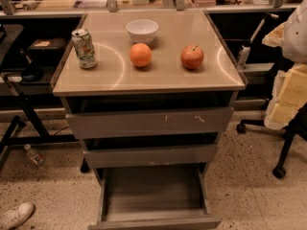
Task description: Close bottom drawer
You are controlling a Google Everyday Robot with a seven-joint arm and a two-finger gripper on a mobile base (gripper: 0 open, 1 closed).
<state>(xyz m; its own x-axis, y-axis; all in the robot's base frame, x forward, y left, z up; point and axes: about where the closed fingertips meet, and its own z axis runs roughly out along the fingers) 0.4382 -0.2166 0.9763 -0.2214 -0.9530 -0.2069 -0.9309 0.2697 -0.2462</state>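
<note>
In a cluttered workshop with a speckled floor [249,186], the narrow grey-brown wood-grain bottom drawer [153,195] stands pulled far out at the cabinet's foot. The gripper is in view at the right edge, its jaws wide open. The best approach is a square push on the middle of the plain front panel, straight inward, keeping below the mid-width drawer [151,155].

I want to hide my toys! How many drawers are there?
3, stacked: the scratched top drawer, the middle drawer below it, and the bottom drawer pulled far out near the floor. None seem hidden. The gripper is in view.
</note>
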